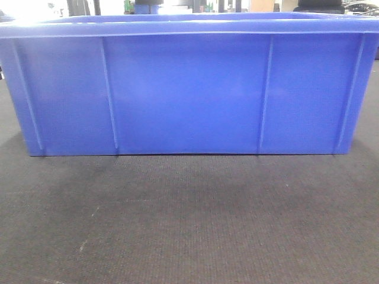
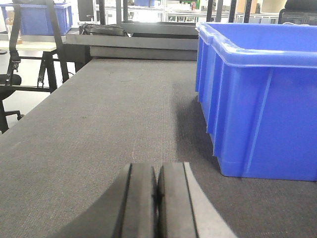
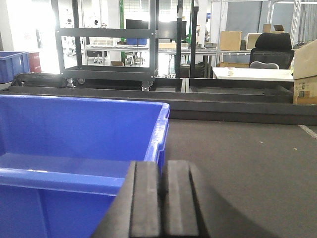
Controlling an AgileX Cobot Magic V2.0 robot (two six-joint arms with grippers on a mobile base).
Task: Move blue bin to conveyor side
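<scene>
The blue bin (image 1: 189, 89) stands upright on the dark woven conveyor belt (image 1: 189, 219) and fills the upper half of the front view. No gripper shows in that view. In the left wrist view the bin (image 2: 262, 99) is to the right, and my left gripper (image 2: 157, 171) is shut and empty, low over the belt (image 2: 99, 124), apart from the bin's left wall. In the right wrist view my right gripper (image 3: 163, 168) is shut and empty, at rim height by the bin's (image 3: 74, 129) near right corner. The belt (image 3: 237, 163) lies to its right.
Another blue crate (image 2: 37, 17) stands on a table far left, beyond the belt's left edge. A steel trough (image 2: 133, 42) crosses the belt's far end. Behind it are a black wheeled rack (image 3: 106, 49), a white table (image 3: 252, 73), an office chair (image 3: 270, 47) and cardboard boxes (image 3: 304, 74).
</scene>
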